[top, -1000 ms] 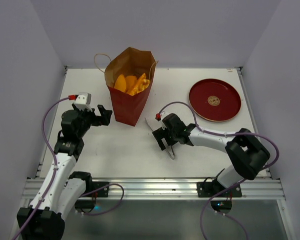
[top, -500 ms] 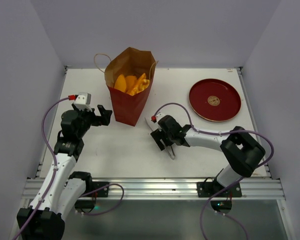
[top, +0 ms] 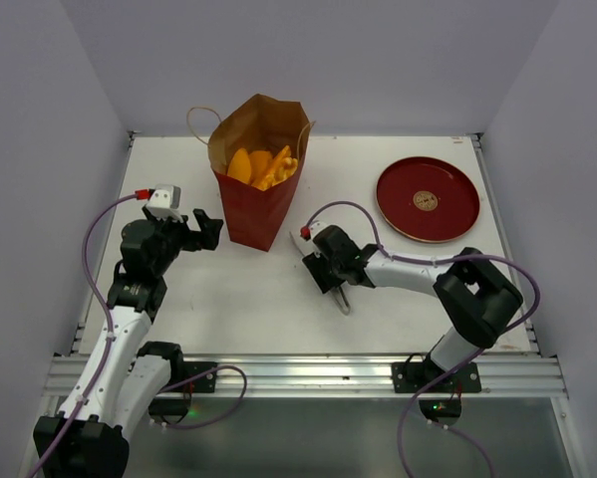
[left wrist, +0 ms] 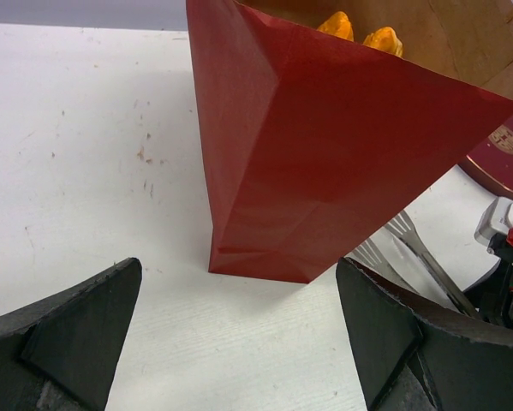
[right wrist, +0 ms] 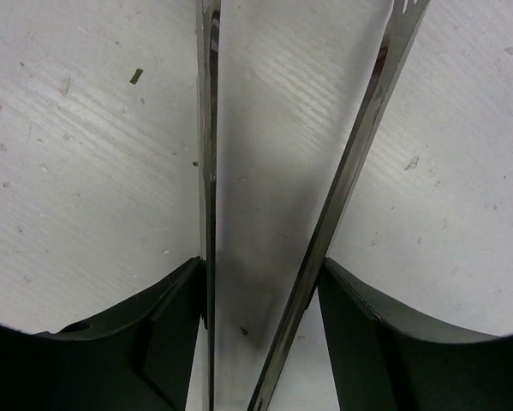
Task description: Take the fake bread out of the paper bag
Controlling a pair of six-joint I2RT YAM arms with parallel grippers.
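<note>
Fake bread [top: 261,164]: inside paper bag [top: 250,214] | left pincer [top: 211,229]: near bag, released | right pincer [right wrist: 260,274]: grasping tongs [right wrist: 206,128]

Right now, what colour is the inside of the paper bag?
Plain brown inside the paper bag, best seen in the top external view.

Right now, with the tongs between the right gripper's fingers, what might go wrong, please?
The right gripper pinches the tongs by thin, shiny metal arms lying flat; they may slip or twist when lifted. The paper bag stands unheld, with the left gripper open short of it, so tongs digging for the fake bread could tip it.
</note>
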